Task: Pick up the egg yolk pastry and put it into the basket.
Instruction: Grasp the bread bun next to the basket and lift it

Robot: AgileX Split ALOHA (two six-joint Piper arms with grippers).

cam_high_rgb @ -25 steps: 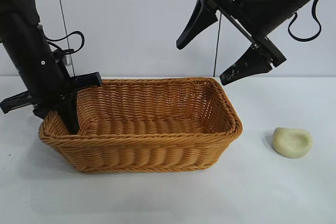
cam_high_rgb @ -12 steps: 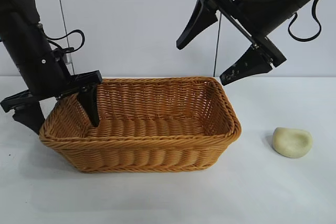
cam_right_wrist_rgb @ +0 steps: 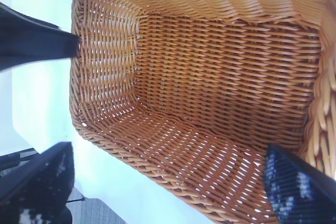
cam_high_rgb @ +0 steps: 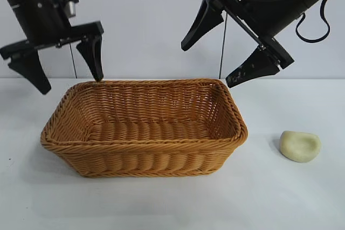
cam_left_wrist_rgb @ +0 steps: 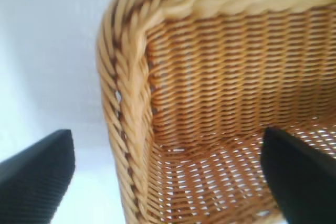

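**White table, pale wall: left arm raised clear of basket**

The white table (cam_high_rgb: 161, 203) carries the basket (cam_high_rgb: 145, 162) at centre and the egg yolk pastry (cam_high_rgb: 300, 146) well apart to its right, resting bare on the surface. The left gripper (cam_high_rgb: 64, 65), half a second ago straddling the basket's left rim with one finger inside, has lifted above that rim, jaws spread and empty. The right gripper (cam_high_rgb: 229, 44) hangs unchanged above the basket's right end, jaws wide, holding nothing. The basket appears not to have shifted, though the near rim is hard to compare.
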